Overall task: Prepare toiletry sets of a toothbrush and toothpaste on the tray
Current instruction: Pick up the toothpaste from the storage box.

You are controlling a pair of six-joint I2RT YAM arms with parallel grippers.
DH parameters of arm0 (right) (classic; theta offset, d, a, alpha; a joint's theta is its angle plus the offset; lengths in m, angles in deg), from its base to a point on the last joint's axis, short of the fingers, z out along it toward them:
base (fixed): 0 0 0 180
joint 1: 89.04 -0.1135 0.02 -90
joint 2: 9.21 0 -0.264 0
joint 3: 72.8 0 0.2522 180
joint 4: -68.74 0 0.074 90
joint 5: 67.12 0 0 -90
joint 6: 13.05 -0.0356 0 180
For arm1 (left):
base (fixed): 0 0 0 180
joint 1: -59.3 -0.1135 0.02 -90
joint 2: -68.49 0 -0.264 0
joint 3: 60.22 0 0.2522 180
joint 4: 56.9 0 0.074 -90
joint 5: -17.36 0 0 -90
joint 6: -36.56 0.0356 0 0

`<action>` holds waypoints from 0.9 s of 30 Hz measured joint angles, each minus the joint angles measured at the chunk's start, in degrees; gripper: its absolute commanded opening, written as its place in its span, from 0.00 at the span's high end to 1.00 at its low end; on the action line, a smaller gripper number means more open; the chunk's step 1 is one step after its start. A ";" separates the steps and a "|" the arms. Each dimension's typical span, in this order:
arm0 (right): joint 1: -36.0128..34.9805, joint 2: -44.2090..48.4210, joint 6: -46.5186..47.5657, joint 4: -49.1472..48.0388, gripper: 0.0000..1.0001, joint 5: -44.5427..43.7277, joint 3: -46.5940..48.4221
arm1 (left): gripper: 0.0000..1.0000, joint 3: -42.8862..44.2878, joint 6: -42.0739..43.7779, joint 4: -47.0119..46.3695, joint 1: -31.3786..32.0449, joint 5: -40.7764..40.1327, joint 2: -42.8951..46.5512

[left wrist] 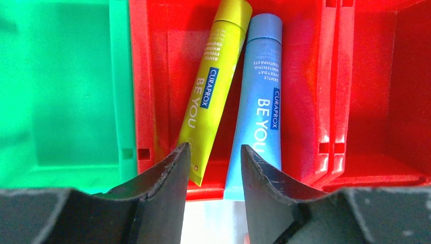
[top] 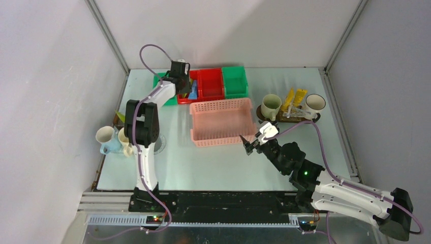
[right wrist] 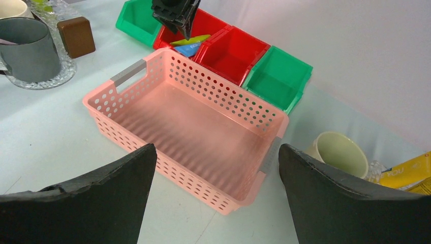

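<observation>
Counter (top: pixel 213 168), seen from above: a pink perforated basket (top: pixel 223 124) sits empty at its centre, with a row of red and green bins (top: pixel 211 85) just behind it. To the right of the basket, the dark wooden tray (top: pixel 289 120) carries a cream mug (top: pixel 271 105) and a white mug (top: pixel 315 103), with yellow tubes (top: pixel 295 96) between them. More mugs (top: pixel 109 140) cluster at the counter's left edge. The left fingers (left wrist: pixel 214 147) are partly open and hold nothing. They hang over a red bin (left wrist: pixel 305 76) where a yellow tube (left wrist: pixel 211 91) and a blue tube (left wrist: pixel 262 101) lie side by side. The right fingers (right wrist: pixel 216 147) are spread wide and empty, near the basket's front right corner.
</observation>
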 measured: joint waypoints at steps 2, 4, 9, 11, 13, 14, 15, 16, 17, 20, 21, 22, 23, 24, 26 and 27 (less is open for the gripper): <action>-0.15 0.00 0.00 -0.02 0.08 0.00 0.00 | 0.54 1.09 0.00 0.83 -0.04 0.02 -0.76; -0.22 -0.02 0.00 -0.04 0.08 -0.13 0.00 | 0.56 1.92 0.00 1.88 -0.09 0.04 -1.55; -0.61 -0.11 0.00 -0.07 0.08 -0.39 0.00 | 0.60 3.06 -0.07 3.78 -0.39 -0.28 -3.21; -0.81 -0.13 0.00 -0.07 0.08 -0.39 0.00 | 0.63 3.23 -0.11 4.81 -0.76 -0.39 -3.65; -0.96 -0.13 0.00 -0.07 0.08 -0.39 0.00 | 0.65 3.26 -0.20 5.40 -1.05 -0.20 -4.09; -1.05 -0.13 0.00 -0.07 0.08 -0.42 0.00 | 0.65 3.30 -0.31 5.53 -1.07 -0.24 -4.33; -1.18 -0.13 0.00 -0.07 0.08 -0.42 0.00 | 0.68 3.45 -0.44 5.84 -1.07 -0.15 -4.61; -1.27 -0.13 0.00 -0.07 0.08 -0.42 0.00 | 0.71 3.76 -0.48 6.08 -1.07 -0.11 -5.01; -1.40 -0.13 0.00 -0.07 0.08 -0.42 0.00 | 0.76 4.15 -0.48 6.27 -1.07 -0.02 -5.33; -1.62 -0.24 0.00 -0.11 0.08 -0.42 0.00 | 0.89 4.48 -0.57 6.62 -1.25 0.20 -5.79; -1.68 -0.33 0.00 -0.11 0.08 -0.44 0.00 | 0.93 4.57 -0.24 6.60 -1.36 0.28 -5.86; -1.70 -0.39 0.02 -0.11 0.08 -0.46 0.00 | 0.95 4.66 -0.26 6.69 -1.42 0.22 -5.86; -1.79 -0.46 0.07 -0.11 0.08 -0.46 0.00 | 0.97 4.66 -0.11 6.71 -1.51 0.26 -5.86; -1.90 -0.48 0.17 -0.11 0.07 -0.50 0.00 | 0.98 4.66 -0.07 6.69 -1.62 0.42 -5.86; -1.99 -0.48 0.55 -0.15 0.07 -0.59 0.00 | 1.00 4.66 0.00 6.73 -1.73 0.74 -5.77; -1.99 -0.48 0.87 -0.24 0.07 -0.61 0.00 | 1.00 4.66 0.07 6.91 -1.73 0.85 -5.68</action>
